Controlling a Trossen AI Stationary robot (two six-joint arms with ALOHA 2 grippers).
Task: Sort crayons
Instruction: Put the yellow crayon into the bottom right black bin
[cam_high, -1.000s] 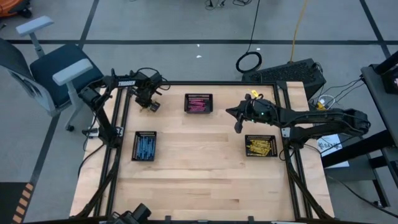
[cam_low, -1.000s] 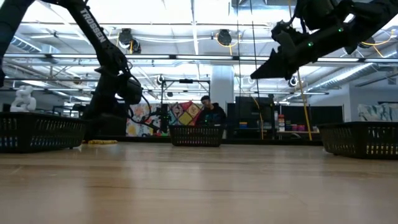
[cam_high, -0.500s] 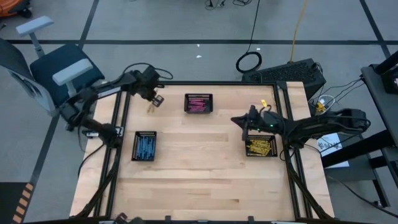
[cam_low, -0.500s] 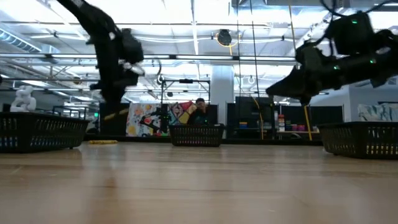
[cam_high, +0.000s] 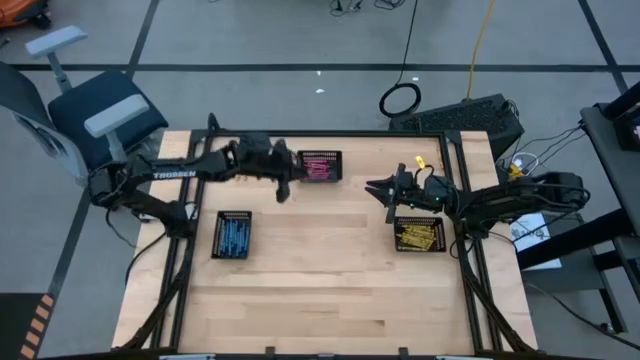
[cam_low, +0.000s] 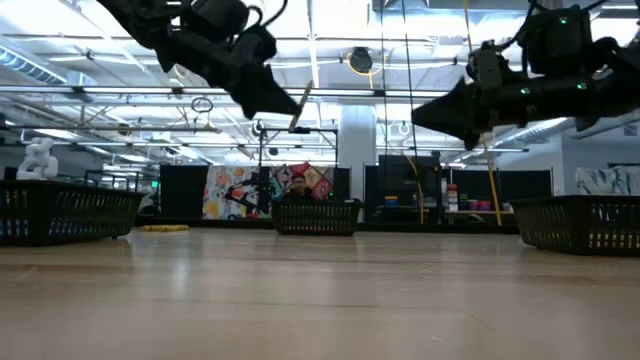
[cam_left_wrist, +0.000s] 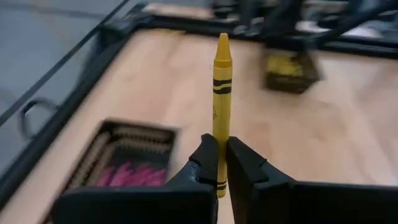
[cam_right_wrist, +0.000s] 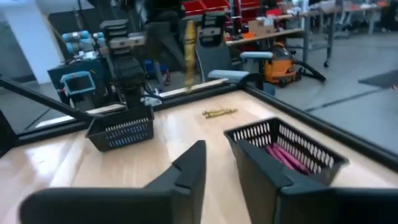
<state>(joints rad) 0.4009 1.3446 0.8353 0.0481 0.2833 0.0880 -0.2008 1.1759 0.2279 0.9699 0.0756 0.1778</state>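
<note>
A pale wooden table carries three black mesh baskets: blue crayons at nine o'clock, pink crayons at twelve, yellow crayons at three. Above the table, just left of the pink basket, the left gripper is clamped on one yellow crayon (tip pointing away from the fingers). The right gripper hovers empty, fingers apart, near the yellow basket. More gold crayons lie loose on the wood.

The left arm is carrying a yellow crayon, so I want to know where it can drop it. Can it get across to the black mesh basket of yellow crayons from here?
Probably not. The left gripper, shut on the yellow crayon, hangs above bare table far from that basket, and the right gripper hovers near the black mesh basket of yellow crayons and may crowd it.
</note>
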